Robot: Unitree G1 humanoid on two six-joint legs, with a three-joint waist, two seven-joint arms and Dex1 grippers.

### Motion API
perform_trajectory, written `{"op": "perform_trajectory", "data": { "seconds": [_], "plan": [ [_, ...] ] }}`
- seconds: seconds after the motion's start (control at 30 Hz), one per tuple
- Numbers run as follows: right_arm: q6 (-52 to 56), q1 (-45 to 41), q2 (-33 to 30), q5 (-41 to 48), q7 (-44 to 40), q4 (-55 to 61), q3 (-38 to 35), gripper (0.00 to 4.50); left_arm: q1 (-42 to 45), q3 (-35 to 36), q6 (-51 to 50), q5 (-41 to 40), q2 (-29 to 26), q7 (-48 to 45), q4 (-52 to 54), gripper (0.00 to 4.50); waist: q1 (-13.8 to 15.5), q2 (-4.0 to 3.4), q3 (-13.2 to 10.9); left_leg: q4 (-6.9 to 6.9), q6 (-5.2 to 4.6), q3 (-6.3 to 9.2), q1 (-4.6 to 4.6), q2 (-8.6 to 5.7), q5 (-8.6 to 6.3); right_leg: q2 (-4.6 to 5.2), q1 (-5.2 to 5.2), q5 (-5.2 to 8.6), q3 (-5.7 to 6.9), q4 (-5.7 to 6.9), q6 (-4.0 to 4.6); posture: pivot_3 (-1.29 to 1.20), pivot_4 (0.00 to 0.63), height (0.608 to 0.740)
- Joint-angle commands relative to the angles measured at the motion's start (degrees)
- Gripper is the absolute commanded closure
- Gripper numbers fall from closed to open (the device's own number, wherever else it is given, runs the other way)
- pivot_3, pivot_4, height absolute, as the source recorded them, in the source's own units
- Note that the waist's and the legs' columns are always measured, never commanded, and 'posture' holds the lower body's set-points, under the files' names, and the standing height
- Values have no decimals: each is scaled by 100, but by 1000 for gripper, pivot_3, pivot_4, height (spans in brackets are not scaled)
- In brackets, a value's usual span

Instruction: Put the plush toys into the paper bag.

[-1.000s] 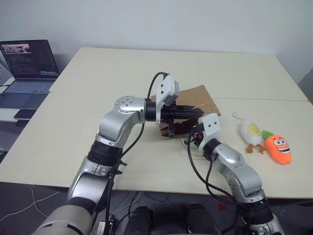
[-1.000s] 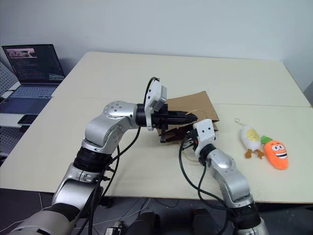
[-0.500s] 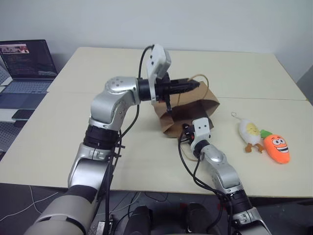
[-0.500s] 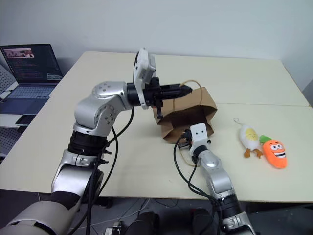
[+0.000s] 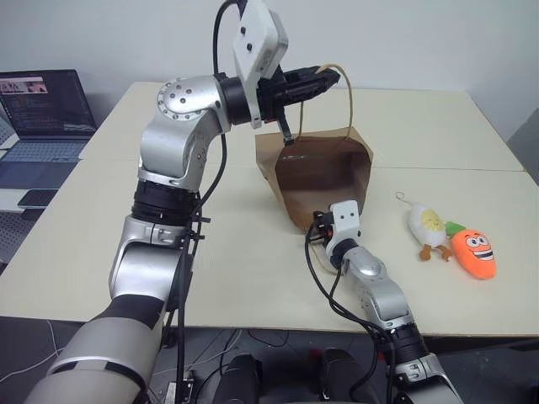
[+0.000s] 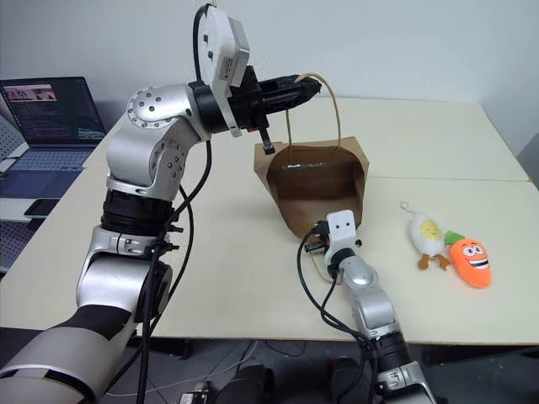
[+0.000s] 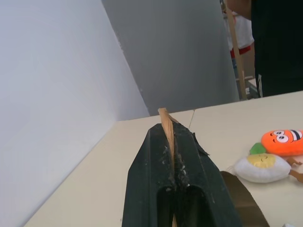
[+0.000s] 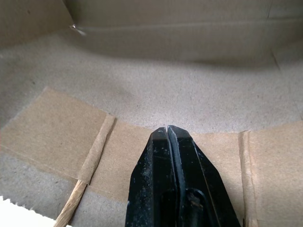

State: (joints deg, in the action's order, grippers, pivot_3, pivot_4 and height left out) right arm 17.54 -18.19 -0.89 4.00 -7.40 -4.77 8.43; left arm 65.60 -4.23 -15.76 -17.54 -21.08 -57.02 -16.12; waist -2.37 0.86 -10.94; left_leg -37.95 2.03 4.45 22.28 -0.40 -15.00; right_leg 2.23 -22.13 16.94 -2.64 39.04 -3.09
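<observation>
Pinching cord handle [image 6: 330,94] shut in my left gripper [image 6: 310,83], lifting paper bag [image 6: 316,181] mouth open on table [image 6: 210,252]. Right gripper [image 8: 169,135] closed, pressing near rim. Bag looking light, floppy. Egg [image 6: 429,236], carrot [image 6: 470,261] lying right of bag: soft, grabbing mid-body.

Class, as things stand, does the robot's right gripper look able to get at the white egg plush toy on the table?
Probably not yet. The right gripper is shut against the brown paper bag's near rim. The white egg plush toy lies uncovered on the table to the bag's right, so the way opens once that gripper lets go.
</observation>
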Motion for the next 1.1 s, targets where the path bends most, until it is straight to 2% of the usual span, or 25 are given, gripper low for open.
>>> {"op": "perform_trajectory", "data": {
  "seconds": [0.03, 0.23, 0.4, 0.5, 0.57, 0.7, 0.87, 0.97, 1.1],
  "plan": [
    [155, -23, 3, 20, -90, 39, -30, 4473, -223, -125, 132, 103, -19, -50, 331, 4500, -15, 0, 0, 0, 0, 0, 0, 0, 0, 0, 0, 0, 0, 1, 0, 0, 150, 740],
    [720, -196, -299, 220, -517, 772, -143, 4473, -585, -224, -119, -16, 149, 27, 676, 4500, -15, -1, 0, -2, 0, 7, 23, 0, 1, 0, -16, 0, 3, 1, 0, 0, 150, 740],
    [1361, -217, -800, 372, -907, 1671, -152, 2894, -683, -169, -253, -115, 304, 98, 815, 4500, 8, -1, 0, -2, 1, 17, 36, -5, 1, 0, -18, 0, 2, -5, 0, 0, 150, 740],
    [2140, -141, -1241, 731, -1265, 2607, -270, 1739, -751, -194, -327, -154, 335, 77, 905, 4500, 15, -1, -1, -1, 0, 21, 37, -4, 1, -1, -19, 0, 6, -4, 0, 0, 150, 740],
    [2876, -110, -1739, 1288, -1663, 3392, -618, 1103, -788, -175, -402, -228, 408, 89, 957, 4500, 37, -4, -3, -2, 0, 22, 40, -5, 0, -2, -19, 0, 8, -6, 0, 0, 150, 740],
    [4047, -144, -2626, 2543, -2257, 4302, -1713, 1103, -845, -163, -495, -309, 518, 152, 1063, 4500, 61, -3, -2, -5, 0, 32, 52, -5, 0, 0, -16, 0, 6, -12, 0, 0, 150, 740],
    [4783, -177, -3809, 3843, -2893, 4417, -3384, 1103, -929, -122, -679, -501, 655, 243, 1205, 4500, 77, -3, -2, -8, -1, 26, 56, -6, 0, 3, -13, 0, 4, -16, 0, 0, 150, 740],
    [4490, 192, -4357, 3605, -2943, 4208, -3734, 1103, -1004, -94, -908, -695, 739, 301, 1368, 4500, 80, -3, -2, -8, -2, 18, 54, -6, 0, 1, -11, 0, 7, -18, 0, 0, 150, 740],
    [3599, 750, -4731, 2602, -2647, 3692, -3368, 1103, -1162, -149, -1183, -892, 810, 346, 1592, 4500, 58, -2, -2, -7, -2, 8, 53, -7, 0, -1, -12, 0, 1, -18, 0, 0, 150, 740]
  ]
}}
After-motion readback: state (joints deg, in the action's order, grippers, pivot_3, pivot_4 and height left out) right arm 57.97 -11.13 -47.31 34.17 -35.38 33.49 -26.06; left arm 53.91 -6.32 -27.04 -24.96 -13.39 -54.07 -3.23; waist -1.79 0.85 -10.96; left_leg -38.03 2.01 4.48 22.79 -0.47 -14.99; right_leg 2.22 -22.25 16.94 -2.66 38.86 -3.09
